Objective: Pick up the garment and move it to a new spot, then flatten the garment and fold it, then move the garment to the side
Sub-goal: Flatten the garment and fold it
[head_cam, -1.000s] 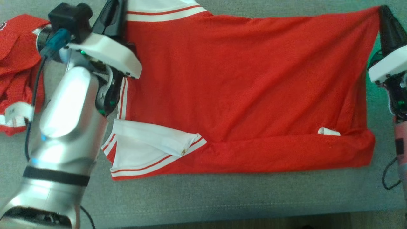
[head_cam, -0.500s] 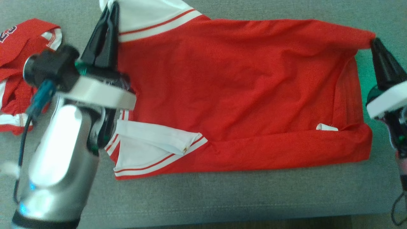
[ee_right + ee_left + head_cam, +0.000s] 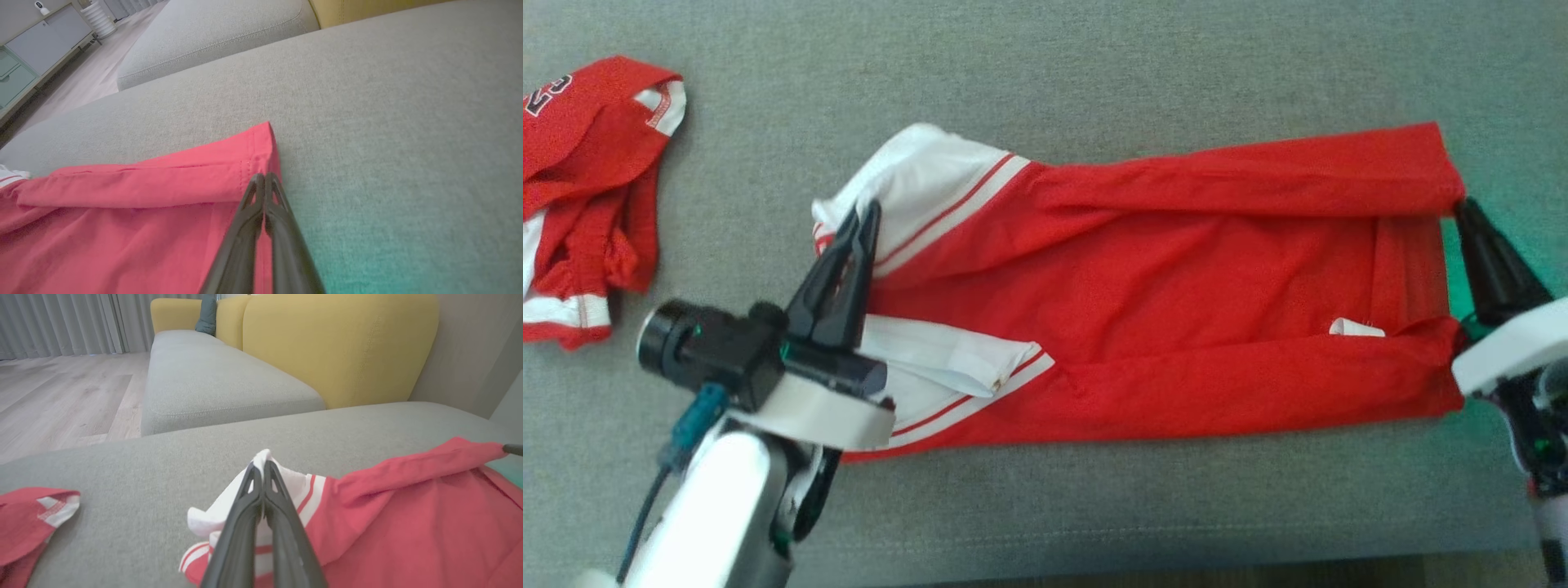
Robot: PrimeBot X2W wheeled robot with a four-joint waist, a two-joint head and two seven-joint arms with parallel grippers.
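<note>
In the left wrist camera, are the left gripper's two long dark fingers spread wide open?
No, the left gripper is shut, pinching the white striped sleeve edge of the red fabric jersey.

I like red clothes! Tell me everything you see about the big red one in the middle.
The red garment looks like thin, mesh-like cloth with a white, red-striped band at its left end. It lies on the grey cushion, its long edges folded inward. The left end effector pinches the white corner; the right end effector pinches the far right corner.
</note>
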